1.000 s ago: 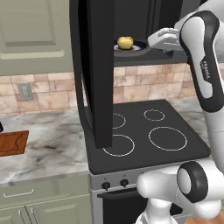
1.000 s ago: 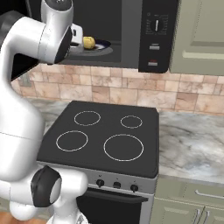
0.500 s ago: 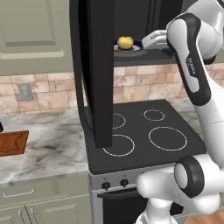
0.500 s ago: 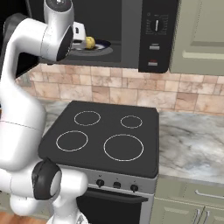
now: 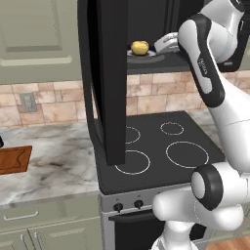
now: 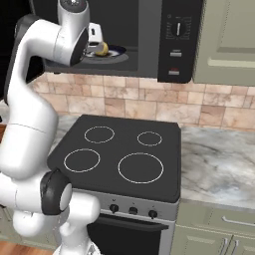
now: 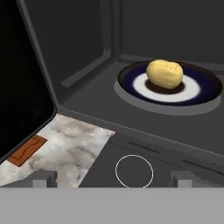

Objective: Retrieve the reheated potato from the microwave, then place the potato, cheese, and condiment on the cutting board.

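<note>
Nearest in the hand view, gripper (image 7: 111,177) spread to full width, both grey fingertips (image 7: 43,178) low in the picture, nothing between them. Compared with a second ago, white hand now further left in the left base view, closer to the mouth of the microwave (image 6: 149,35), and turned toward the plate; jaws no narrower than before. Judged as the approach step of the retrieval, no contact made, all three placements still ahead.

Just past the fingertips, front lip of the microwave floor, a raised edge to clear on the way in. Below that lip, black stove top (image 5: 161,146) with white ring markings, and marbled counter (image 5: 49,166) to its left.

Beyond the lip, dark plate (image 7: 205,94) with a white centre, set on the microwave floor. Potato (image 7: 164,74) resting on the middle of the plate, yellow and rounded, apart from the gripper, up and to the right of it in the hand view.

Open microwave door (image 5: 110,78) hanging wide on the left, a tall dark slab close beside the reach path; cavity walls and roof closing in behind and above the plate. Likely tightest on the door side, freer above the stove.

Far left on the counter, cutting board (image 5: 13,158), reddish-brown, well apart from the microwave.
</note>
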